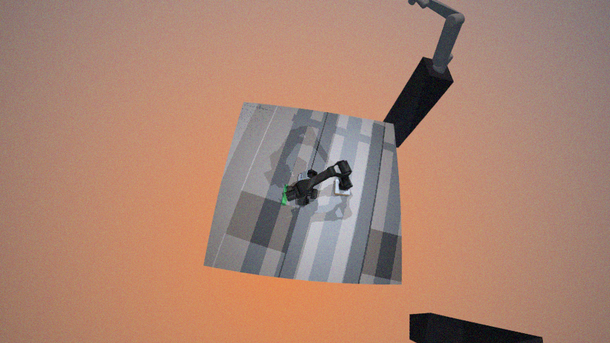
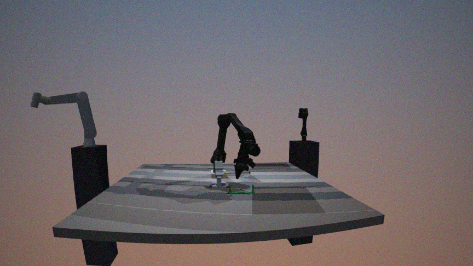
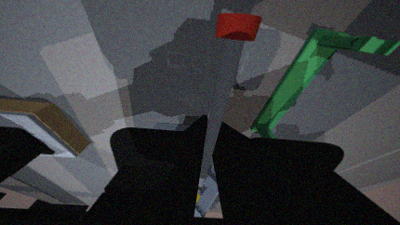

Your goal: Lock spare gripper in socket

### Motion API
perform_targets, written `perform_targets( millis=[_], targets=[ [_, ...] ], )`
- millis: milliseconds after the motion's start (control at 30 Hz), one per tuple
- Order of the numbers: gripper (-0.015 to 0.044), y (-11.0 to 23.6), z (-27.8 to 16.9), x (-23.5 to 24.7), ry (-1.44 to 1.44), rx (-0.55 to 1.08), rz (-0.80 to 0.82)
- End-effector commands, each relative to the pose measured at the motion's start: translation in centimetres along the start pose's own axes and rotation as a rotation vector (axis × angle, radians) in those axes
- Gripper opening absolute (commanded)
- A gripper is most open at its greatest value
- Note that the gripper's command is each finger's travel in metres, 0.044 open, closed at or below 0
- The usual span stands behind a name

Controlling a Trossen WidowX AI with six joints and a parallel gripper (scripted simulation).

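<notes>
Arm (image 2: 238,128) bent over table (image 2: 198,211), hand (image 3: 210,135) pinching red-capped lock pin (image 3: 222,98)

bg: orange-grey haze | table (image 2: 205,228) grey patchwork | dark pedestals (image 2: 90,172)

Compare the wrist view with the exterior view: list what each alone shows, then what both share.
Only the wrist view shows the grip itself: the gripper shut on the lock pin, a thin grey shaft ending in a red head, beside a tan-edged block.

Only the exterior view shows the whole black arm over the patterned table, the mount, a grey arm on a dark pedestal, and a small black arm on another.

Both show the green frame lying on the table.
</notes>
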State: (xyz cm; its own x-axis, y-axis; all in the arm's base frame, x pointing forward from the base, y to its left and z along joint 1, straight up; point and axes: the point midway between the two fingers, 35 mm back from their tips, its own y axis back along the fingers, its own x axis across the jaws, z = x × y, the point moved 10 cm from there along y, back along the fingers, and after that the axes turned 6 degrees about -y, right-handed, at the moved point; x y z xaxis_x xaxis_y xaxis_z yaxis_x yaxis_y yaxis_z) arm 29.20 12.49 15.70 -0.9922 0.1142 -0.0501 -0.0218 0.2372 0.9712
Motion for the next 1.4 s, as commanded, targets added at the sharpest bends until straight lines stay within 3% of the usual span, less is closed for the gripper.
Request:
perform_targets(
  millis=[0, 1367],
  targets=[
    [0.0000, -0.2, -0.3, 0.0, 0.003, 0.001, 0.000],
    [0.0000, -0.8, -2.6, -0.3, 0.003, -0.001, -0.002]
  ],
)
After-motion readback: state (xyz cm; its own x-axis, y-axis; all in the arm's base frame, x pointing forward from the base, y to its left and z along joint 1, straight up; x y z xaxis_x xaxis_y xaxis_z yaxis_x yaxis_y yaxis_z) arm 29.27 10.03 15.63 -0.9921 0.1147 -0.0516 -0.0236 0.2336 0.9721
